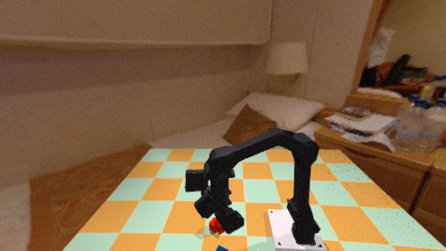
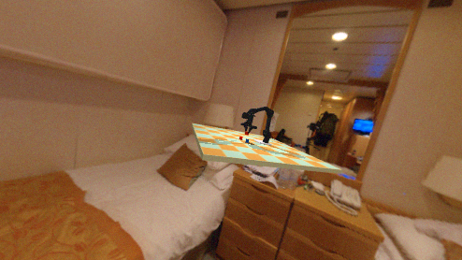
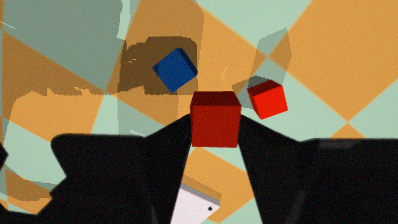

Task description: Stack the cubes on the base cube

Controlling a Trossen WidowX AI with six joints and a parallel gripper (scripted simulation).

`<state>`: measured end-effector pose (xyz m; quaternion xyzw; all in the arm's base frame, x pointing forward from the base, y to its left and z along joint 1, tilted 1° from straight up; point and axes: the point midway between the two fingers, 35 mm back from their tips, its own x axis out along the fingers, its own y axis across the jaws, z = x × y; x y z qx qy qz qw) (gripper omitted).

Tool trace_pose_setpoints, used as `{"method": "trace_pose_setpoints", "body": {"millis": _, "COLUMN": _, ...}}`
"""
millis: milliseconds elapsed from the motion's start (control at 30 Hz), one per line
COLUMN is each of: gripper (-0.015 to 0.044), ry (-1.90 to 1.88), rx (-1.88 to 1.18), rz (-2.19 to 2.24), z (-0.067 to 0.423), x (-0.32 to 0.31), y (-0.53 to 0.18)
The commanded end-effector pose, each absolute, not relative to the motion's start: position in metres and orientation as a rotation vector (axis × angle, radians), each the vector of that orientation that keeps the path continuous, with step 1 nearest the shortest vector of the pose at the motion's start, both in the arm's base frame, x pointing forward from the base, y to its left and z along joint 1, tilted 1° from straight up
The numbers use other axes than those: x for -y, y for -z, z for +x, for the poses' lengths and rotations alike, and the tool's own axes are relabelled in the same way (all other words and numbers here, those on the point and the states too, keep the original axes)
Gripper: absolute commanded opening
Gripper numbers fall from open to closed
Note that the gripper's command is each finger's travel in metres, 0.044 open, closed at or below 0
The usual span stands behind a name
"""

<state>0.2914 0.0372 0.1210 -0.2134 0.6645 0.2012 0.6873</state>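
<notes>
My gripper (image 2: 247, 131) (image 3: 214, 119) is shut on a red cube (image 2: 247, 134) (image 3: 215, 126), held above the table between both fingertips. In the top view the fingers partly hide the cubes, and I cannot clearly separate the held cube there. The other red cube (image 1: 216, 226) (image 2: 240, 137) (image 3: 270, 102) rests on the table, beyond and right of the held cube in the wrist view. The blue cube (image 1: 221, 248) (image 2: 247, 140) (image 3: 174, 71) sits on the table, up and left of the held cube in the wrist view, with nothing on top. It is cut off at the bottom edge in the top view.
The checkered table top (image 1: 262, 188) (image 2: 224, 153) (image 3: 345, 60) carries the arm. The arm's white base plate (image 1: 281, 229) (image 3: 191, 206) is to the right of the cubes in the top view and at the bottom of the wrist view. The arm's shadow falls around the blue cube.
</notes>
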Motion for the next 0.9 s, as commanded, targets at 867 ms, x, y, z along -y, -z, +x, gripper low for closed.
{"method": "trace_pose_setpoints", "body": {"millis": 867, "gripper": 0.0105, "ry": -0.262, "rx": -1.523, "rz": -0.282, "z": 0.274, "x": -0.081, "y": -0.108}}
